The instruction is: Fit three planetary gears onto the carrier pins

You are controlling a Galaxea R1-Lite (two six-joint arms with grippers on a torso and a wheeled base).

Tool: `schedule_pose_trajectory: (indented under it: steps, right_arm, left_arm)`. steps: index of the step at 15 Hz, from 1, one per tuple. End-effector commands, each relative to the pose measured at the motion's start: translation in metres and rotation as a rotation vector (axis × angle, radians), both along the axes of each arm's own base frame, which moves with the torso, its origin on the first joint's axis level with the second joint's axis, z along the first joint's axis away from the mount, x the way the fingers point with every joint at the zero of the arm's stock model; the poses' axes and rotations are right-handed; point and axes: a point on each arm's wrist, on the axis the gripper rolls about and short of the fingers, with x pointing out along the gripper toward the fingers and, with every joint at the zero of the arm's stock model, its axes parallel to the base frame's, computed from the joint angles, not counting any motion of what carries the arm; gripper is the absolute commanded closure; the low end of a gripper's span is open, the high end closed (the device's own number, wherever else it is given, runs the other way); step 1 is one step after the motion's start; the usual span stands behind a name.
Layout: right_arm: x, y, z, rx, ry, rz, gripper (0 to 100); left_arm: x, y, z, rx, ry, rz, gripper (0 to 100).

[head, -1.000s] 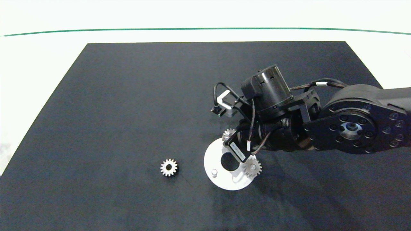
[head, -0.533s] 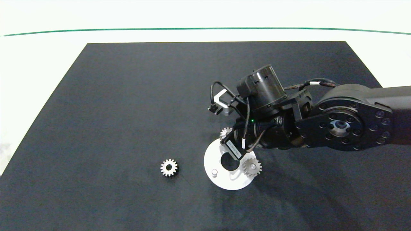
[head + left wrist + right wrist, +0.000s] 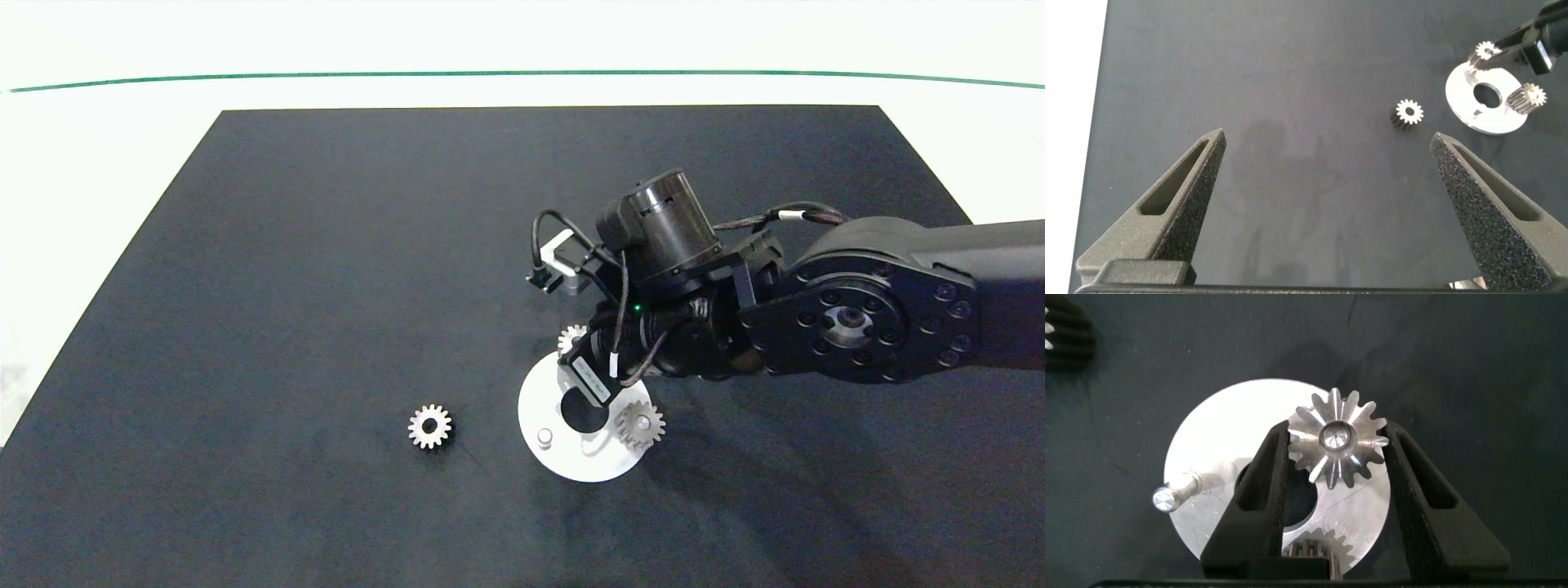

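Over the last second my right arm (image 3: 857, 318) has eased a little leftward over the black mat (image 3: 326, 286), carrying its gear (image 3: 1337, 447) down onto a peg, so I judge two are now seated. My right gripper (image 3: 1337, 469) brackets that toothed steel gear; whether it's pinched, I cannot tell. My left gripper (image 3: 1327, 196) hangs spread. The flat white disc (image 3: 539, 404) keeps one peg (image 3: 544, 438) bare; the last gear (image 3: 429, 426) lies apart.

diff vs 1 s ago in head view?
The right gripper, fingers around a small silver-grey spur gear seated on a pin, shifted slightly left with its arm. The white disc, the seated gear, the loose gear and the bare pin stayed put.
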Motion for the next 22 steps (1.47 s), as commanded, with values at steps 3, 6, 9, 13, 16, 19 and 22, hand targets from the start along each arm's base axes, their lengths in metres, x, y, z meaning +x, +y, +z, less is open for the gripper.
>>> schedule_pose_trajectory:
  steps: [3, 6, 9, 13, 16, 19, 22]
  right_arm:
    - [0.0, 0.0, -0.001, -0.004, 0.002, 0.0, 0]
    - [-0.001, -0.002, 0.001, 0.019, 0.009, -0.02, 0]
    - [-0.015, -0.026, 0.024, 0.063, -0.022, -0.052, 0]
    - [-0.113, -0.122, 0.065, 0.103, -0.168, -0.145, 0]
    - [-0.179, -0.184, 0.073, 0.145, -0.284, -0.239, 0]
    - [-0.224, -0.232, 0.069, 0.163, -0.323, -0.358, 0]
    - [-0.263, -0.26, 0.048, 0.205, -0.397, -0.447, 0]
  left_arm:
    - [0.0, 0.0, 0.0, 0.0, 0.002, 0.002, 0]
    - [0.001, 0.0, -0.002, 0.002, 0.011, 0.0, 0]
    - [0.002, 0.0, -0.004, 0.003, 0.017, -0.001, 0]
    - [0.004, 0.001, -0.01, 0.022, 0.075, -0.031, 0]
    - [0.025, -0.003, -0.019, 0.067, 0.192, -0.047, 0]
    - [0.045, -0.007, -0.037, 0.231, 0.228, -0.092, 0]
    - [0.07, -0.013, -0.045, 0.299, 0.212, -0.115, 0]
